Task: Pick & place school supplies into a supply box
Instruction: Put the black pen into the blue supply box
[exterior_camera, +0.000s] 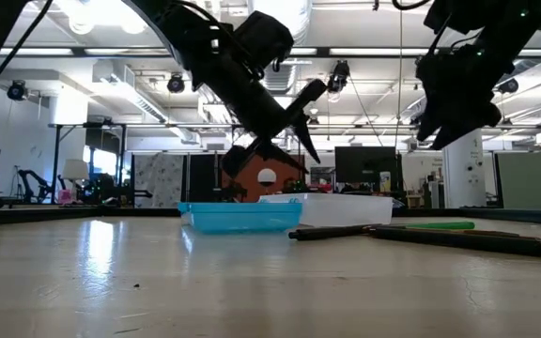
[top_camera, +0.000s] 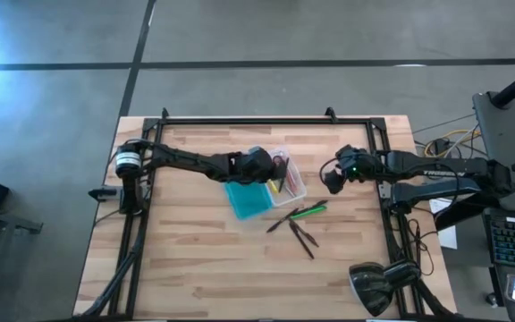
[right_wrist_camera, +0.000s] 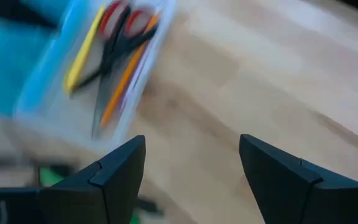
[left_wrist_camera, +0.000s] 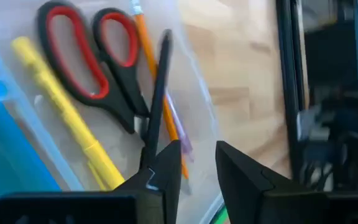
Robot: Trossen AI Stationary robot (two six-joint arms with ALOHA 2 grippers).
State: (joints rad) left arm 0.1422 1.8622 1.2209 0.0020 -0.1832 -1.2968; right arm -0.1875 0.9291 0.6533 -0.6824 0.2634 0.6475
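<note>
The supply box lies open at the table's middle, its teal lid [top_camera: 244, 201] beside the clear tray [top_camera: 295, 183]. In the tray lie red-handled scissors [left_wrist_camera: 92, 62], a yellow pencil [left_wrist_camera: 61, 106], an orange pencil [left_wrist_camera: 148, 56], a pink one [left_wrist_camera: 179, 130] and a dark pencil [left_wrist_camera: 157, 93], whose near end is hidden behind one finger. My left gripper [left_wrist_camera: 197, 149] hovers open over the tray [top_camera: 259, 165]. My right gripper [right_wrist_camera: 191, 146] is open above bare wood to the tray's right [top_camera: 332, 182]. A green pencil [top_camera: 311, 211] and several dark pencils [top_camera: 280, 224] [top_camera: 304, 239] lie flat on the table.
A black frame rail [top_camera: 266, 119] runs along the table's far edge, with more rails down both sides. A dark lamp head [top_camera: 374, 286] sits at the near right corner. Bare wood lies near and left of the box [top_camera: 186, 250].
</note>
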